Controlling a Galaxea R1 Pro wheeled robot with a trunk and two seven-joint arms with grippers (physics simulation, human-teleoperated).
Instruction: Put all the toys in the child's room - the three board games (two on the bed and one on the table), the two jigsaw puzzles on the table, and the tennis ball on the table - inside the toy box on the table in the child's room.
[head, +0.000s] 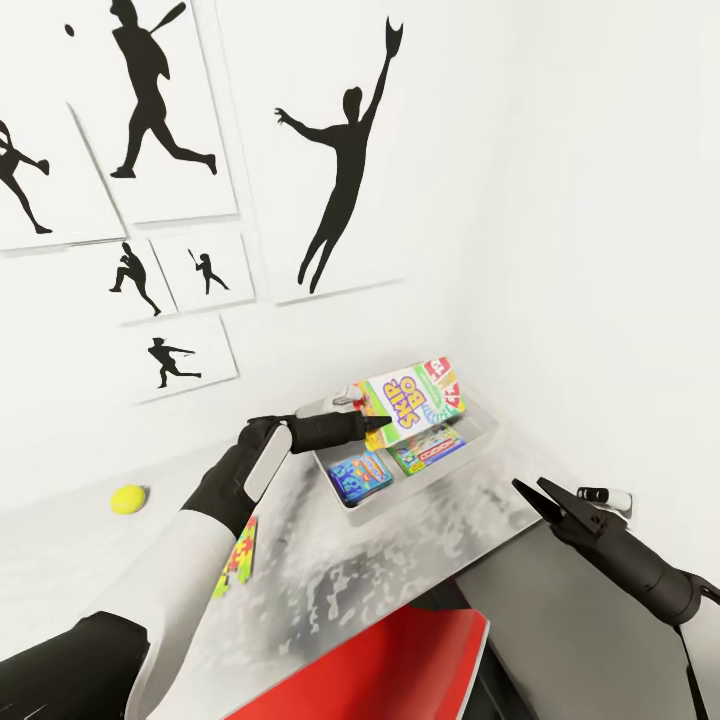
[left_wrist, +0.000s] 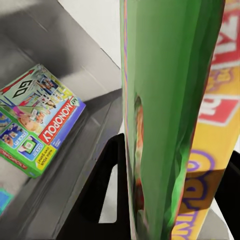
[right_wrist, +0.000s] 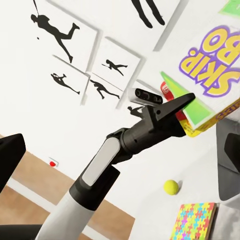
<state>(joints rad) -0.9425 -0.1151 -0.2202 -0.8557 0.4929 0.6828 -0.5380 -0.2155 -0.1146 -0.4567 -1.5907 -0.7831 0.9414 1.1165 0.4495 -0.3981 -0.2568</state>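
1. A red chair (head: 400, 660) sits nearest the robot, tucked against the table's (head: 380, 560) near edge.
2. The right gripper (head: 535, 490) hangs over the table's right edge; its two dark fingers stand parted and carry nothing.
3. A jigsaw puzzle (head: 237, 557) lies flat on the table by the left forearm, partly hidden under it in the head view. In the right wrist view the same puzzle (right_wrist: 195, 220) shows its patchwork of yellow, pink, blue and green.
4. The tennis ball (head: 128, 498) rests near the table's far left edge, well apart from the toy box (head: 480, 432). The right wrist view shows the ball (right_wrist: 171, 187) just beyond the puzzle.
5. The left gripper (head: 372, 424) is clenched on the Skip-Bo board game (head: 412, 398), gripping its lower edge. The box is held tilted above the toy box.
6. In the left wrist view the Skip-Bo box's green edge (left_wrist: 170, 115) stands between the black fingers (left_wrist: 107, 195).
7. Inside the toy box a Monopoly board game (head: 428, 446) lies toward the right end, and a small blue board game (head: 360, 472) lies beside it at the near left corner.
8. Black sports silhouette pictures (head: 340, 150) hang on the white wall behind the table.
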